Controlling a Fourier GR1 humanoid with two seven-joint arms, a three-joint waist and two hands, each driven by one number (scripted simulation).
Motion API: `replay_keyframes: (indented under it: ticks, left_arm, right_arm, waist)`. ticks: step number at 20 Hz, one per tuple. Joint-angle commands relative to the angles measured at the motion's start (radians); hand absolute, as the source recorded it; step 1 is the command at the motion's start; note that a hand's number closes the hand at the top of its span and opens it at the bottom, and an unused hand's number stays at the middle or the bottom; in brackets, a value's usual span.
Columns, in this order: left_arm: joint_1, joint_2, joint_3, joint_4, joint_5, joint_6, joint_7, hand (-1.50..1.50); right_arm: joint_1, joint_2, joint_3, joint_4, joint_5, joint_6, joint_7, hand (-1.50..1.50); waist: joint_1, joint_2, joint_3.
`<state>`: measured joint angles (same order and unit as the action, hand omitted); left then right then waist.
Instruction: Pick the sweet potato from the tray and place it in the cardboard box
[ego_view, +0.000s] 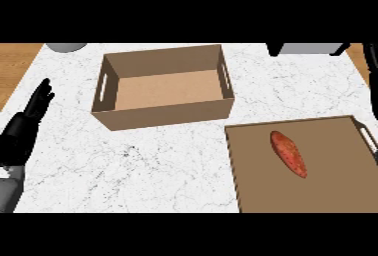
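A reddish-orange sweet potato (289, 153) lies lengthwise on the brown tray (255, 190) at the lower right of the white marble counter. An open cardboard box (159, 116) with cut-out handles stands at the upper middle, nothing inside it. My left hand (26, 125) rests at the far left edge, fingers straight and pointing up, well away from both box and tray. My right hand shows partly at the upper right edge of the head view.
A grey round object (67, 47) sits at the counter's top left edge. A grey and black appliance (308, 48) stands at the top right. Wooden floor (15, 65) shows beyond the counter's left side.
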<state>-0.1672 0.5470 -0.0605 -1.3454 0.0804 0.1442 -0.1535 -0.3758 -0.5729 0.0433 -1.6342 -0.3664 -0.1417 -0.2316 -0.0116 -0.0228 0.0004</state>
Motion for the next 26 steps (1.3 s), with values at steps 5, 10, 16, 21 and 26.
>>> replay_keyframes:
  ticks: [5,10,16,21,26]
  left_arm:
    - [0.082,-0.093,-0.051,-0.038,-0.031,0.061,0.055,0.0]
    - [0.128,-0.13,-0.084,-0.081,-0.024,0.069,0.127,0.0]
    - [0.091,-0.184,-0.083,-0.111,-0.084,0.122,0.228,0.0]
    - [0.138,-0.168,-0.091,-0.104,-0.061,0.086,0.176,0.0]
    - [0.118,-0.196,-0.103,-0.118,-0.064,0.099,0.208,0.0]
  right_arm:
    - [-0.063,0.079,0.074,0.122,-0.2,0.276,0.037,-1.5]
    - [0.065,0.102,0.111,0.295,0.044,0.045,0.056,-1.5]
    - [0.035,0.061,0.053,0.466,0.072,0.288,-0.152,-1.5]
    - [-0.03,-0.178,0.129,0.447,0.247,0.363,-0.106,-1.5]
    - [-0.07,-0.312,0.258,0.41,0.394,0.512,-0.05,-1.5]
  waist:
    - [0.068,0.032,0.001]
    - [0.045,0.029,0.002]
    - [0.018,0.024,0.0]
    - [0.03,0.026,-0.001]
    - [0.03,0.026,-0.002]
